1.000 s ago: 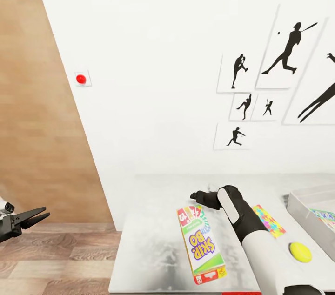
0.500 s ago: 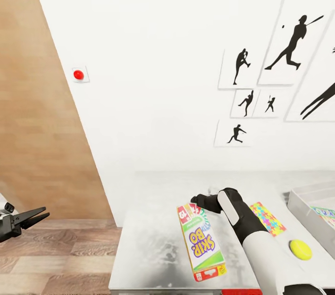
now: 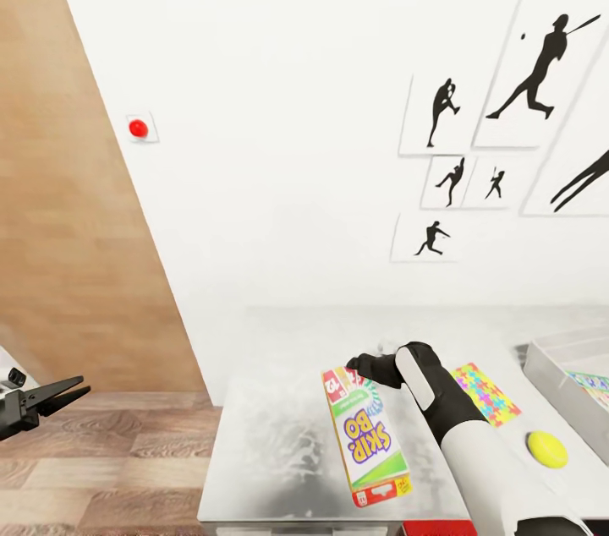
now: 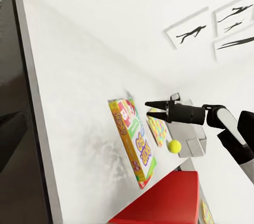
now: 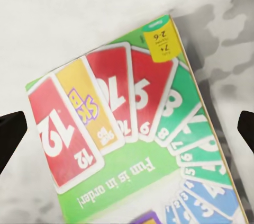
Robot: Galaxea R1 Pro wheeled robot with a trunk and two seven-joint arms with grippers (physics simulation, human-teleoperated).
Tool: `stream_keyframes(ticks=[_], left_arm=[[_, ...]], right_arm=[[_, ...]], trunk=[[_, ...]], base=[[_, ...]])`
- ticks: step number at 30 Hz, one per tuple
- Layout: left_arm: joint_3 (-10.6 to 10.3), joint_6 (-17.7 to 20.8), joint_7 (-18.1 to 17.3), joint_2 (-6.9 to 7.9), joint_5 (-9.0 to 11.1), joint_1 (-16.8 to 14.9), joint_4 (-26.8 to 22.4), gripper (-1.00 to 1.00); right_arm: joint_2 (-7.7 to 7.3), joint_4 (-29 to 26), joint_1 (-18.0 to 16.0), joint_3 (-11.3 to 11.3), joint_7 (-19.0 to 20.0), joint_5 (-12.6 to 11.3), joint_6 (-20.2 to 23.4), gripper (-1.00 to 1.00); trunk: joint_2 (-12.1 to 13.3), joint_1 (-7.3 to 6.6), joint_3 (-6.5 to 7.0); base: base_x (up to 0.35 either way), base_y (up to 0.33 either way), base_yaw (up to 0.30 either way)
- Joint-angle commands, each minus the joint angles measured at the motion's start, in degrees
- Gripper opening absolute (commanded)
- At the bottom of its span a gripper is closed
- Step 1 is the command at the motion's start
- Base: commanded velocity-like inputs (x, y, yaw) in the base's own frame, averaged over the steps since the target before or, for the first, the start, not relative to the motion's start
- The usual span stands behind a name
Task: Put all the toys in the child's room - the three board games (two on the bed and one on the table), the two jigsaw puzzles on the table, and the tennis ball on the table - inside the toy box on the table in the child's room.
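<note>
The Skip-Bo board game [image 3: 366,437] lies flat on the bench [image 3: 271,451], unmoved, with the right tool [image 3: 362,365] released and still poised over its far end, the tennis ball [image 3: 547,449] nearby, and the left tool [image 3: 63,391] open beside the bench.

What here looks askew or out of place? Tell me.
Nothing looks spilled or damaged. The Skip-Bo box lies flat but skewed to the table edge, its near end almost at the rim. The right gripper hovers over its far end, jaws open.
</note>
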Motion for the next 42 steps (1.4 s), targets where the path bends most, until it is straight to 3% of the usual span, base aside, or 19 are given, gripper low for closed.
stream_keyframes(ticks=[1,42], left_arm=[[0.01,0.61,-0.23,0.03,-0.04,-0.04,0.00,1.00],[0.01,0.61,-0.23,0.02,-0.04,-0.04,0.02,1.00]], right_arm=[[-0.02,-0.07,-0.04,0.12,-0.57,-0.60,0.15,1.00],[-0.54,0.81,-0.02,0.12,-0.56,-0.59,0.24,1.00]], trunk=[[-0.13,0.03,-0.21],[-0.13,0.03,-3.62]], base=[[0.000,0.000,0.000],[0.000,0.000,0.000]])
